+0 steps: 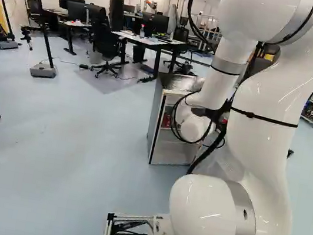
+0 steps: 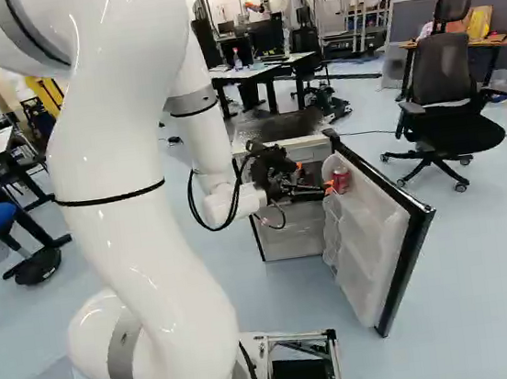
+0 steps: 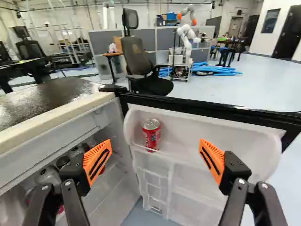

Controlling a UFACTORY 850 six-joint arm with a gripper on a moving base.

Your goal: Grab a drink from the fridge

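Well, with twelve o'clock straight ahead of the gripper (image 2: pixel 315 177), the red can (image 3: pixel 151 135) stands upright at twelve, in the upper shelf of the open fridge door (image 3: pixel 211 126), its long axis vertical and its silvery lid facing up. It is a squat, glossy metal cylinder with pale print, narrowing slightly at the shoulder; the shelf's thin lip (image 3: pixel 137 147) crosses near its foot. The jaws stand wide apart, released, gripping nothing, their ribbed orange pads (image 3: pixel 89 158) wedge-shaped and slotted. The door liner is smooth, whitish and moulded, with rounded corners and a black frame (image 3: pixel 207 111). Towards ten o'clock, the fridge top (image 3: pixel 44 101) looks dark, shiny and mottled.
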